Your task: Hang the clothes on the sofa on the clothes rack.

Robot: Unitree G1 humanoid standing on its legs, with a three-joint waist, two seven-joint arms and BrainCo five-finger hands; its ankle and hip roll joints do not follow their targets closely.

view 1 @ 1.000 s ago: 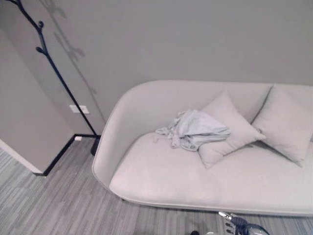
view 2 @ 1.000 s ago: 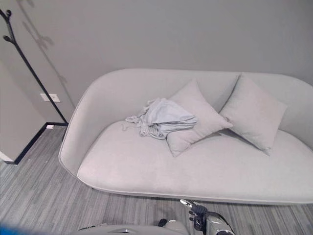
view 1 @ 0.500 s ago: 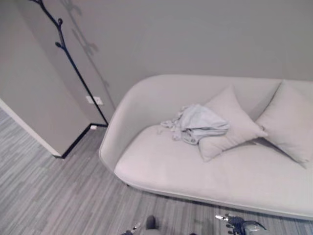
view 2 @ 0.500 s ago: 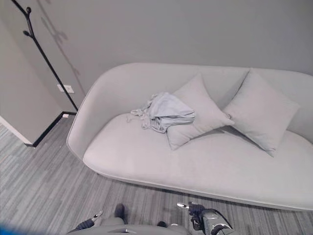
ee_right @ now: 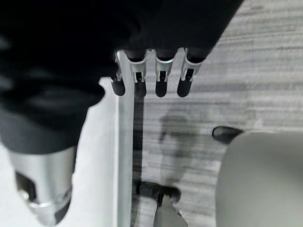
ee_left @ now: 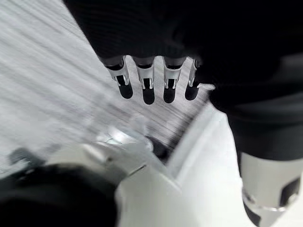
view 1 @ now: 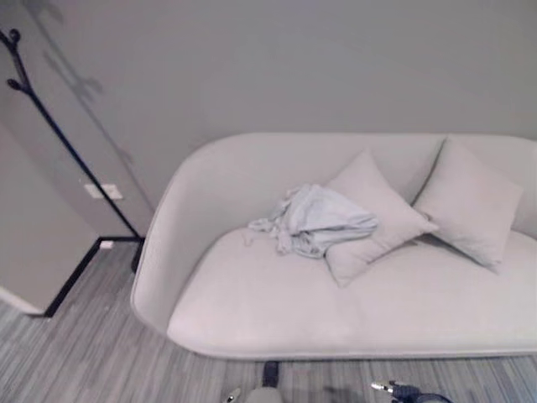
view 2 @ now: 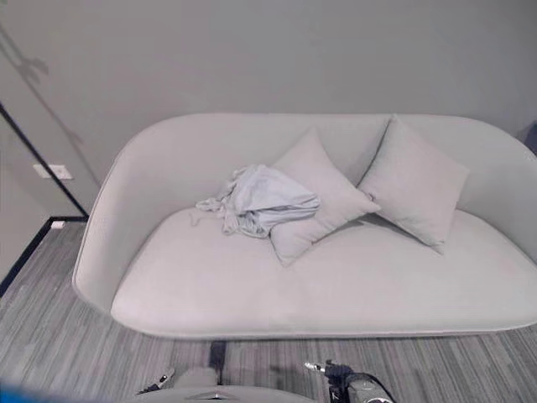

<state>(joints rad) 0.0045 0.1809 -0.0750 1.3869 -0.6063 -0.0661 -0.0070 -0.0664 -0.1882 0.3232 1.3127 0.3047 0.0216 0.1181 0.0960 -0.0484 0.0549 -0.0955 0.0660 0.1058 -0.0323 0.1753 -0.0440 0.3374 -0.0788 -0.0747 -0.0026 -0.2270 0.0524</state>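
The head camera has swung right, so the sofa [view 1: 352, 319] sits centred, the crumpled garment [view 1: 317, 220] untouched beside the pillows, while the left hand [ee_left: 156, 85] and right hand [ee_right: 151, 78] hang low with fingers straight, holding nothing

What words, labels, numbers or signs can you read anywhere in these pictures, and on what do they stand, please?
None: no readable text anywhere.
The sofa, its pillows, the crumpled clothes and the clothes rack carry no print.
The wall socket plate is too small to tell any marking.
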